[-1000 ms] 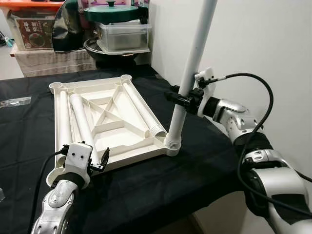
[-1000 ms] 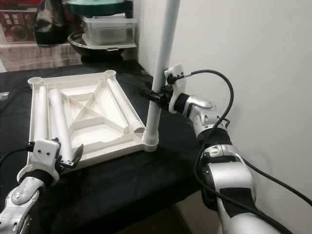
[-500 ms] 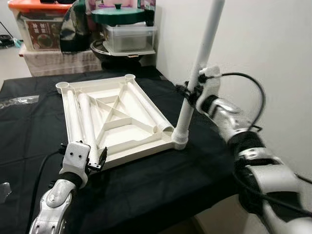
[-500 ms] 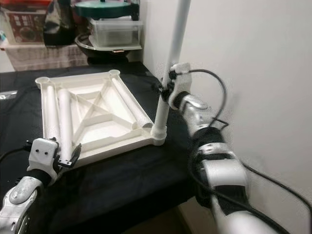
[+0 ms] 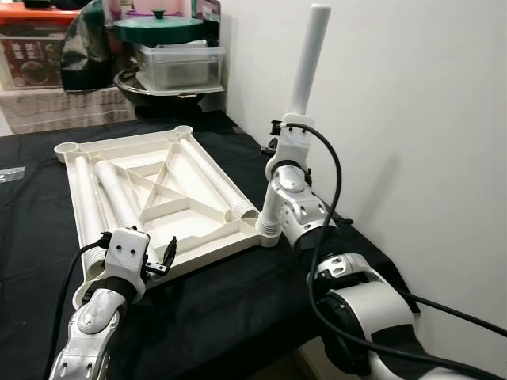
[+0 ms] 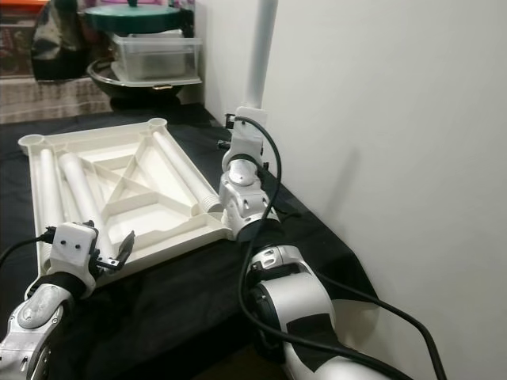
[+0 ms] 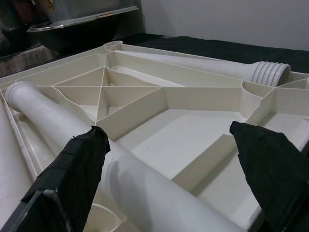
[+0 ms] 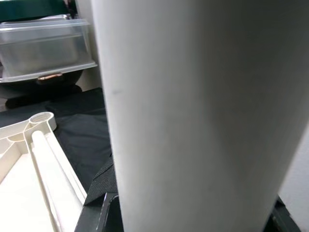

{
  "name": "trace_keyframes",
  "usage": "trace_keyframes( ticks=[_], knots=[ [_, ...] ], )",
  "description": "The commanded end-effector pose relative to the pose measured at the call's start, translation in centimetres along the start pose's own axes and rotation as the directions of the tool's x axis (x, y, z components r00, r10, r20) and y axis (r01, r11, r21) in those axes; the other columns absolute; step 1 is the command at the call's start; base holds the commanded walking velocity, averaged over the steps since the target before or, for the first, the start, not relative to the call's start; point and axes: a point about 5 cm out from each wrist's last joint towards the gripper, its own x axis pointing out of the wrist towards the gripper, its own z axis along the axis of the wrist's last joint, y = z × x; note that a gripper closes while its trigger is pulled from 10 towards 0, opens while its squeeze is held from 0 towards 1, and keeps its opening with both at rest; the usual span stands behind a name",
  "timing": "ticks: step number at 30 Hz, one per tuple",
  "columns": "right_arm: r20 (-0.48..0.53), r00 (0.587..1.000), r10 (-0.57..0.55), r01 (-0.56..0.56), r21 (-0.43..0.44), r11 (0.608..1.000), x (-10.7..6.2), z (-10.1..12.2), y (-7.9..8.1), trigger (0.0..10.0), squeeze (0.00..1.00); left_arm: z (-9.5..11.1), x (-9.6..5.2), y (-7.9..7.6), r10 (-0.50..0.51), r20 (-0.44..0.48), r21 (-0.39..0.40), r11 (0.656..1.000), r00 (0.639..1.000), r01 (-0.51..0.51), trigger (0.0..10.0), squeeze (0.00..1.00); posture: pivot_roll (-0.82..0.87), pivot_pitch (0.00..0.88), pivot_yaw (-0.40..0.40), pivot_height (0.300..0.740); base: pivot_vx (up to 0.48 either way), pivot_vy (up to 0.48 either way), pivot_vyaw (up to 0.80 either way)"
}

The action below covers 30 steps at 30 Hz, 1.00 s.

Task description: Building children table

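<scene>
Three loose white tube legs (image 5: pixel 115 190) lie inside the upturned cream tabletop (image 5: pixel 158 198), which rests ribs-up like a shallow tray on the black-clothed surface (image 5: pixel 222 301): two near its far-left corner socket and one along its right rim, ribbed end toward the near right corner. A fourth leg (image 5: pixel 305 75) stands upright in that near right corner socket. The right claw (image 5: pixel 275 146) grips this upright leg partway up, with the silver forearm just in front of the leg's lower part. The left claw (image 5: pixel 158 257) hovers at the tabletop's near left edge, its black fingers (image 7: pixel 72 169) spread apart over one of the lying legs.

Beyond the tabletop's far edge, a clear plastic box (image 5: pixel 178 63) with a green pot lid (image 5: pixel 158 28) on top sits on a dark round pan (image 5: pixel 158 87), against a plain white wall (image 5: pixel 396 119) that runs along the tabletop's right side. A printed storage box (image 5: pixel 36 59) stands further left of the clear box.

What the clear box holds cannot be made out. The right wrist view is too close to the leg to show more than parts of the claw's fingers.
</scene>
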Motion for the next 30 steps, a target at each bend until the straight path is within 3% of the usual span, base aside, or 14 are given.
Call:
trace_keyframes(
  ticks=[1, 6, 7, 8, 13, 14, 16, 19, 20, 24, 25, 26, 29, 30],
  knots=[
    [-0.227, 0.973, -0.031, 0.03, -0.008, 1.0, -0.8, -4.7, 0.0, 0.0, 0.0, -0.8, -0.3, -0.2, 0.008, -0.03, -0.006, 1.0, 1.0, -0.009, 10.0, 0.0, 0.07, 0.0, -0.12, 0.74, 0.0, 0.0, 0.0],
    [-0.224, 0.973, -0.048, 0.047, -0.012, 0.999, -1.1, -4.4, -0.1, 0.0, 0.0, -0.8, -0.4, -0.4, 0.01, -0.031, -0.01, 1.0, 0.999, -0.01, 10.0, 0.0, 0.07, 0.0, -0.121, 0.74, 0.0, 0.0, 0.0],
    [-0.228, 0.973, -0.042, 0.04, -0.011, 0.999, -1.2, -4.4, -0.1, 6.3, 0.0, -0.8, -0.4, -0.4, 0.01, -0.032, -0.01, 1.0, 0.999, -0.01, 10.0, 0.0, 0.07, 0.0, -0.116, 0.74, 0.0, 0.0, 0.0],
    [-0.23, 0.973, -0.024, 0.024, -0.003, 1.0, -1.2, -4.4, -0.1, 10.0, 0.0, -0.8, -0.4, -0.4, 0.009, -0.032, -0.01, 1.0, 0.999, -0.01, 10.0, 0.0, 0.07, 0.0, -0.116, 0.74, 0.0, 0.0, 0.0],
    [-0.217, 0.976, -0.019, 0.023, 0.017, 1.0, -1.4, -4.3, -0.4, 10.0, 0.0, -0.8, -0.4, -0.4, 0.008, -0.033, -0.011, 1.0, 0.999, -0.008, 10.0, 0.0, 0.06, 0.0, -0.109, 0.74, 0.0, 0.0, 0.0],
    [-0.203, 0.979, -0.02, 0.027, 0.035, 0.999, -1.5, -4.2, -0.6, 10.0, 1.0, -0.8, -0.4, -0.4, 0.006, -0.033, -0.011, 1.0, 0.999, -0.007, 10.0, 0.0, 0.06, 0.0, -0.109, 0.74, 0.0, 0.0, 0.0],
    [-0.187, 0.982, 0.014, -0.005, 0.047, 0.999, -1.6, -3.7, -0.8, 10.0, 1.0, -0.8, -0.4, -0.4, 0.005, -0.033, -0.011, 1.0, 0.999, -0.006, 10.0, 0.0, 0.06, 0.0, -0.102, 0.74, 0.0, 0.0, 0.0],
    [-0.064, 0.992, 0.109, -0.107, 0.035, 0.994, -1.5, -1.0, -1.9, 10.0, 1.0, -0.8, -0.4, -0.3, 0.007, -0.032, -0.01, 1.0, 0.999, -0.007, 10.0, 0.0, 0.06, 0.0, -0.101, 0.74, 0.0, 0.0, 0.0],
    [-0.064, 0.992, 0.109, -0.107, 0.035, 0.994, -1.5, -1.0, -1.9, 10.0, 1.0, -0.8, -0.4, -0.3, 0.007, -0.032, -0.01, 1.0, 0.999, -0.007, 10.0, 0.0, 0.06, 0.0, -0.101, 0.74, 0.0, 0.0, 0.0],
    [-0.013, 0.97, 0.241, -0.241, -0.006, 0.97, -1.2, 1.0, -2.7, 10.0, 1.0, -0.8, -0.5, -0.1, 0.011, -0.033, -0.008, 1.0, 0.999, -0.011, 10.0, 0.0, 0.06, 0.0, -0.101, 0.74, 0.0, 0.0, 0.0],
    [-0.003, 0.924, 0.382, -0.382, -0.078, 0.921, -0.9, 2.3, -3.9, 10.0, 0.0, -0.8, -0.6, 0.0, 0.014, -0.034, -0.006, 1.0, 0.999, -0.014, 10.0, 0.0, 0.06, 0.0, -0.1, 0.74, 0.0, 0.0, 0.0],
    [-0.003, 0.924, 0.382, -0.382, -0.078, 0.921, -0.9, 2.3, -3.9, 10.0, 0.0, -0.8, -0.6, 0.0, 0.014, -0.034, -0.006, 1.0, 0.999, -0.014, 10.0, 0.0, 0.06, 0.0, -0.1, 0.74, 0.0, 0.0, 0.0],
    [-0.006, 0.855, 0.518, -0.512, -0.166, 0.843, -0.1, 4.1, -6.6, 10.0, 0.0, -0.8, -0.6, 0.0, 0.017, -0.033, -0.006, 1.0, 0.999, -0.017, 10.0, 0.0, 0.06, 0.0, -0.101, 0.74, 0.0, 0.0, 0.0],
    [-0.011, 0.825, 0.566, -0.56, -0.155, 0.814, -0.1, 4.6, -7.1, 10.0, 0.0, -0.8, -0.6, 0.1, 0.018, -0.033, -0.006, 1.0, 0.999, -0.018, 10.0, 0.0, 0.06, 0.0, -0.101, 0.74, 0.0, 0.0, 0.0]
  ],
)
